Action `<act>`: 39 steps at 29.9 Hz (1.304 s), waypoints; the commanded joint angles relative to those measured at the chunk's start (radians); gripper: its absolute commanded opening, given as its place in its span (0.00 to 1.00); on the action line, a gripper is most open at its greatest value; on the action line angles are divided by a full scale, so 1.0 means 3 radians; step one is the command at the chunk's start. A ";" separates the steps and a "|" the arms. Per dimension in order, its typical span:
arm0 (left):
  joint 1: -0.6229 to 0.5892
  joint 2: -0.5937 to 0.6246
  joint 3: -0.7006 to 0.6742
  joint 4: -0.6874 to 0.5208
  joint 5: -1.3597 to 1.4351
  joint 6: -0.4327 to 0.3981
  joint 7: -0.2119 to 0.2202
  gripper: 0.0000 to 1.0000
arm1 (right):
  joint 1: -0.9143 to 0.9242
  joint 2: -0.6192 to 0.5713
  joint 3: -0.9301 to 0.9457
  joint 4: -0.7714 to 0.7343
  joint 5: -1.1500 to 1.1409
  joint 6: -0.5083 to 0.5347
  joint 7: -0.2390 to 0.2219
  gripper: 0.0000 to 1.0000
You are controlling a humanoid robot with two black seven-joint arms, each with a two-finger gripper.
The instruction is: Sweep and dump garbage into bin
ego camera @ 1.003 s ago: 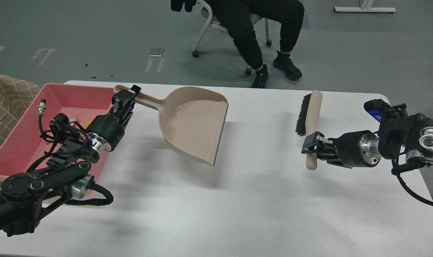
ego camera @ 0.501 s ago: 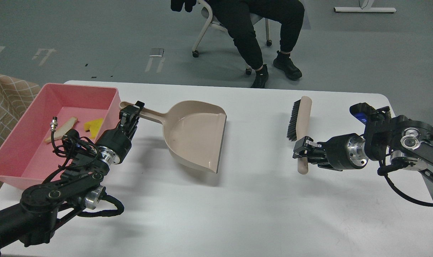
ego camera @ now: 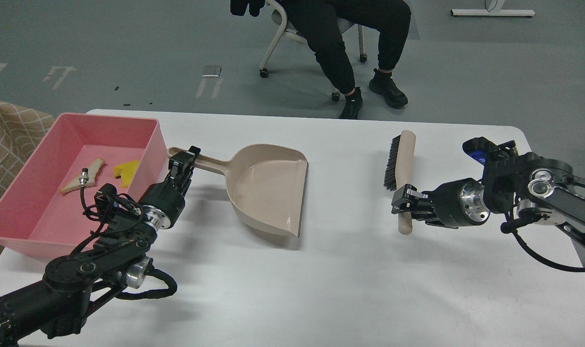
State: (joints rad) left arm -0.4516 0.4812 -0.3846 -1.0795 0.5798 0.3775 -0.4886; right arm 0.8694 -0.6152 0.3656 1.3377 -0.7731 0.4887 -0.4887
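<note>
The pink bin (ego camera: pixel 42 144) stands at the table's left edge. Inside it lie the yellow sponge piece (ego camera: pixel 125 170) and the torn bread slice (ego camera: pixel 83 175). My left gripper (ego camera: pixel 185 161) is shut on the long handle of the beige dustpan (ego camera: pixel 269 188), just right of the bin; the pan sits low over the table's middle and looks empty. My right gripper (ego camera: pixel 404 205) is shut on the handle of the beige brush (ego camera: pixel 402 164) with black bristles, right of the dustpan.
The white table (ego camera: pixel 321 279) has a rounded far right corner. A seated person (ego camera: pixel 350 38) on a wheeled chair is beyond the far edge. A checked beige cloth (ego camera: pixel 8 130) lies left of the bin.
My left gripper has carried the dustpan down and to the right, away from over the bin, uncovering the scraps inside. My right gripper has moved the brush left and slightly down.
</note>
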 commanded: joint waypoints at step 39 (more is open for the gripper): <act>0.0094 -0.0147 0.0014 -0.0001 -0.0046 0.0137 0.0000 0.83 | 0.0068 0.0010 -0.0135 -0.0016 0.0015 0.0000 0.0000 0.70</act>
State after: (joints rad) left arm -0.4321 0.4378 -0.3802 -1.0732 0.5648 0.4120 -0.4888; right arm 0.8880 -0.6121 0.3247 1.3263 -0.7685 0.4887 -0.4887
